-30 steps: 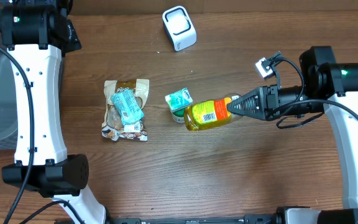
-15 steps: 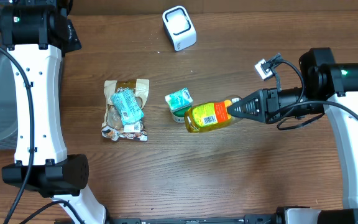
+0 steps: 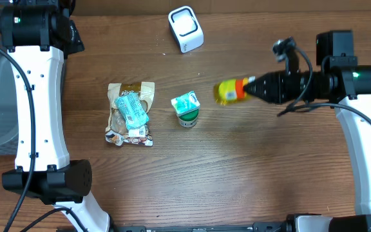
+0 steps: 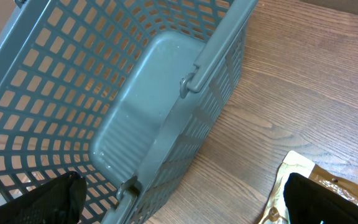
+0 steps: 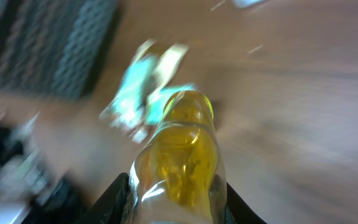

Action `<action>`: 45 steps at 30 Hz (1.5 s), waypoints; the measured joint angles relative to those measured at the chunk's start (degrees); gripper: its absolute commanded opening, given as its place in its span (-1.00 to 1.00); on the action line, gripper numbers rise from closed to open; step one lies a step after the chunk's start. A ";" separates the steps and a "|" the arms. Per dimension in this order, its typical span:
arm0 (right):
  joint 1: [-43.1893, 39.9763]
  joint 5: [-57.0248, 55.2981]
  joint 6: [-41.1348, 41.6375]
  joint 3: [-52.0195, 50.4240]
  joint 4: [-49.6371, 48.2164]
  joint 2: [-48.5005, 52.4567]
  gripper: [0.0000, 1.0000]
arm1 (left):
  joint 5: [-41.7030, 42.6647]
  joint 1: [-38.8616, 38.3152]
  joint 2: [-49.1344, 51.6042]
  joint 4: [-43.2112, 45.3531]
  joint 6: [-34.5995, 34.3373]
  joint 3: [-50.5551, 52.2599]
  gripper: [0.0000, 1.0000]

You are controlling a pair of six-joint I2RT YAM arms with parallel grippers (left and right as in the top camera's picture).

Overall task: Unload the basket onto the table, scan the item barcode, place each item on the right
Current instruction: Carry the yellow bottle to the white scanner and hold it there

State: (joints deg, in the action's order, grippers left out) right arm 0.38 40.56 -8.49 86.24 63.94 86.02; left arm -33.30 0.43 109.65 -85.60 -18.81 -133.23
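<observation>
— Up above the table (image 3: 269,167), where's the bottle (image 3: 229,91)?
— Toward 2 o'clock, apparently raised off it, clamped by the right jaws; the scanner (image 3: 185,28) sits at 12. The bottle's label should turn to face that window, I'd judge.
— Left wrist view?
— Left jaws spread wide, empty, over the basket (image 4: 135,124) at 9 o'clock.
— Right wrist view?
— Blurred; bottle (image 5: 176,155) pinched at its neck end. A firm, steady hold matters, since it could swing.
</observation>
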 measured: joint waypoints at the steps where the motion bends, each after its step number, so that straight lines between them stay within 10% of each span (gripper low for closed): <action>1: 0.11 -2.43 2.25 0.00 -2.38 0.09 -0.92 | 0.00 0.00 0.00 0.00 -0.02 0.00 0.99; 10: 12.07 -29.00 9.77 6.75 -12.00 0.98 -0.89 | 0.00 0.00 0.00 0.00 -0.02 0.00 0.99; 20: 32.24 -58.36 -3.74 11.28 -33.90 3.87 -0.90 | 0.00 0.00 0.00 0.00 0.00 0.00 0.99; 45: 33.14 -65.68 -19.76 10.97 -35.19 22.10 -0.93 | 0.00 0.00 0.00 0.00 -0.02 0.00 0.99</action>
State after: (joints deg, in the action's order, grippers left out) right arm 33.52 -25.12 -28.25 97.21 28.75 108.12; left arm -33.30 0.43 109.65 -85.60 -18.83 -133.23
